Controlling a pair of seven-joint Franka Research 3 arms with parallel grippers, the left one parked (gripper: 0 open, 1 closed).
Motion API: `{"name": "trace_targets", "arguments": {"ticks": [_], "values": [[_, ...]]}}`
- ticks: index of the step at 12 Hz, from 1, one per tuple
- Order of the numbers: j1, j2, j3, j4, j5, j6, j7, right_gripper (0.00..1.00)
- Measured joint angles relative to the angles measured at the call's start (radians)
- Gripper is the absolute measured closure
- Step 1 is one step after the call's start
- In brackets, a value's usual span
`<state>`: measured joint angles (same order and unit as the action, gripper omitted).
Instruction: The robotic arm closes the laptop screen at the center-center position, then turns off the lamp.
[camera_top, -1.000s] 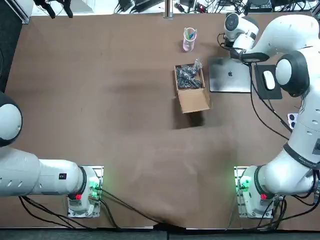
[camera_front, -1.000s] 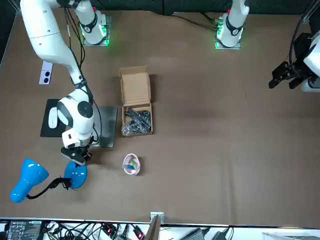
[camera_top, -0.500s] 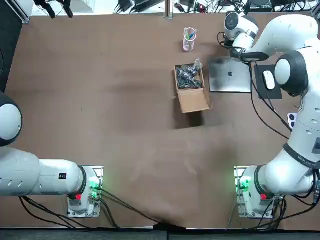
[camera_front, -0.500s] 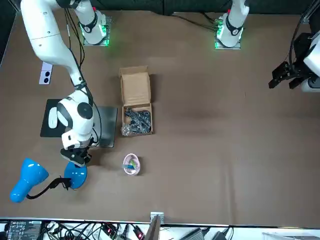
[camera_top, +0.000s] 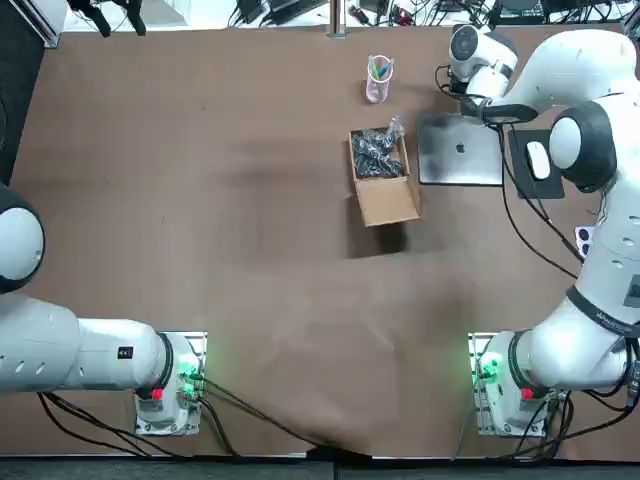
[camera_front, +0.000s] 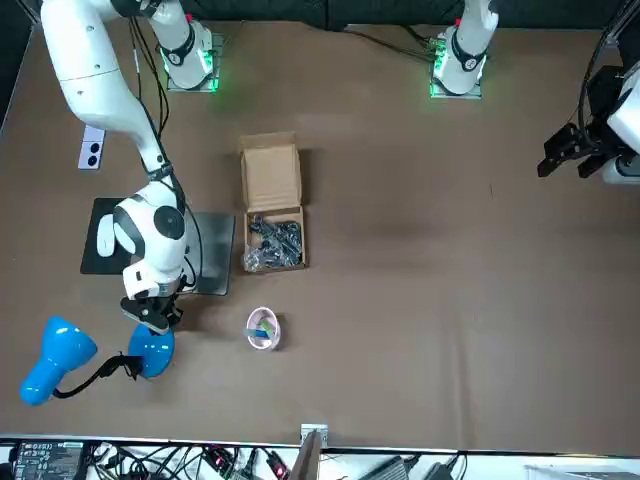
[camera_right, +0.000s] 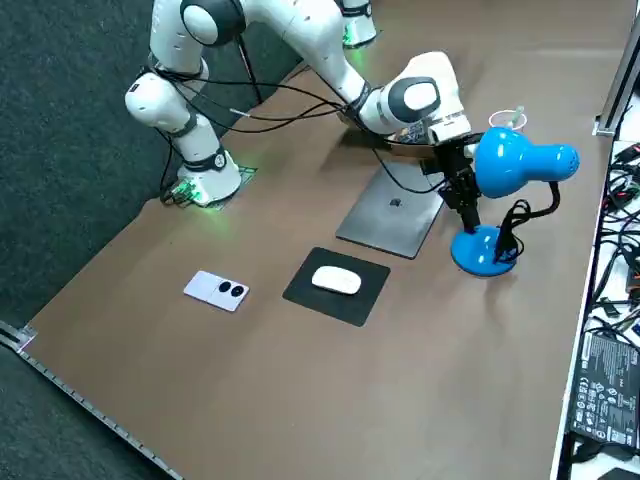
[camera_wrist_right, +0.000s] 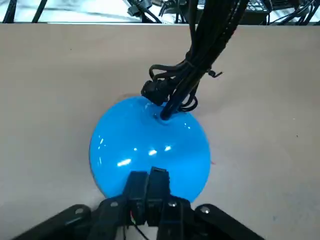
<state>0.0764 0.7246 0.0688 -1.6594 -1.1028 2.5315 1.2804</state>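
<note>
Though lamp (camera_front: 58, 362) rightward, tool (camera_wrist_right: 148, 176) over base (camera_wrist_right: 150, 142)

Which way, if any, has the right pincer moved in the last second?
No. The right pincer, shut, stays at the lamp base, same spot beside the laptop.

Apple logo (camera_top: 460, 148) on closed laptop (camera_top: 445, 168) lid; small lettering on right arm (camera_top: 604, 318), probably unreadable

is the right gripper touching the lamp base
Cannot tell. In the right wrist view the shut right gripper overlaps the lamp base, and the right side view puts it just above, but neither shows contact or gap.
</note>
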Motion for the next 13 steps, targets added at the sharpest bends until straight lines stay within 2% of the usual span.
{"name": "trace_targets", "arguments": {"ticks": [13], "values": [[-0.001,0.007,0.0,0.005,0.0,0.016,0.007,0.98]]}}
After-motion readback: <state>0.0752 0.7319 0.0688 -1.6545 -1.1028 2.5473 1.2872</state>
